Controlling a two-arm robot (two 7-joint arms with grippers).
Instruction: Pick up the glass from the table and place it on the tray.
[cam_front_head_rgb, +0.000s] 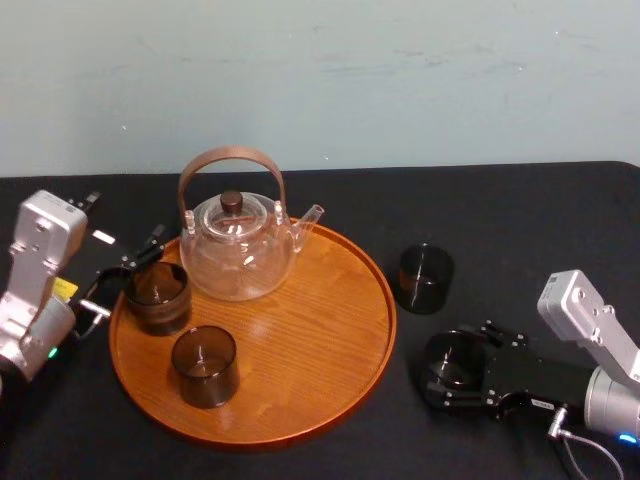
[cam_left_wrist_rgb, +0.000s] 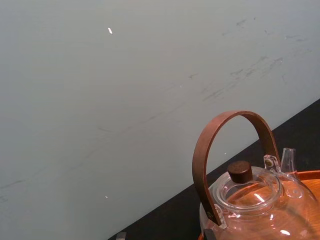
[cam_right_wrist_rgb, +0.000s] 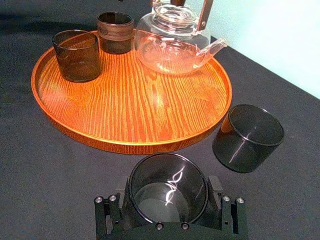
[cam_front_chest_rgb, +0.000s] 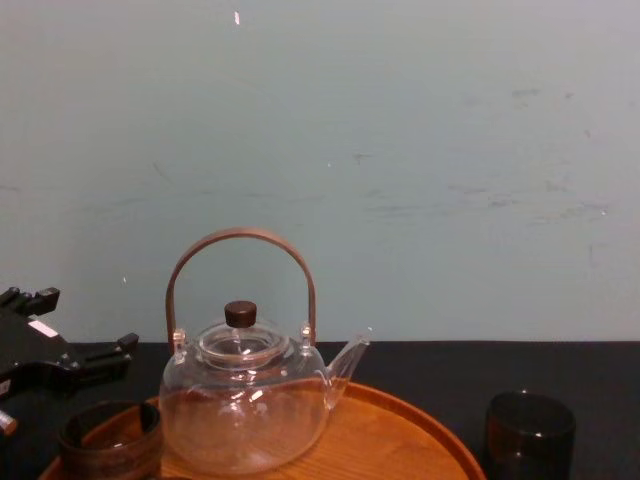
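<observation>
- Progress, as I judge it, is at the grasp stage: the right gripper (cam_front_head_rgb: 452, 362) lies low over the counter (cam_front_head_rgb: 500, 210), off the tray (cam_front_head_rgb: 300, 320) at about 4 o'clock from the tray's centre.
- Its jaws are open around the glass (cam_right_wrist_rgb: 167, 192), one on each side of the wall and not yet closed on it. The glass is upright with its mouth open upward.
- I cannot tell whether the glass rests on the cloth or is just clear of it; either way it is outside the rim, near it, and not yet on the wood.
- What is left: close the jaws, lift, carry toward 10 o'clock over the low rim, set down, release.
- The tray's 3 to 5 o'clock sector is bare and looks like the easiest landing place.
- Already on the tray: a teapot (cam_front_head_rgb: 238, 250) at 11 o'clock, a banded cup (cam_front_head_rgb: 158, 297) at 9 o'clock and a second tumbler (cam_front_head_rgb: 204, 366) at 7 o'clock.
- A third tumbler (cam_front_head_rgb: 425, 278) stands on the counter just off the rim at 3 o'clock, close to the carry path.
- The left gripper (cam_front_head_rgb: 120, 278) waits at 9 o'clock beside the banded cup, jaws spread and holding nothing.
</observation>
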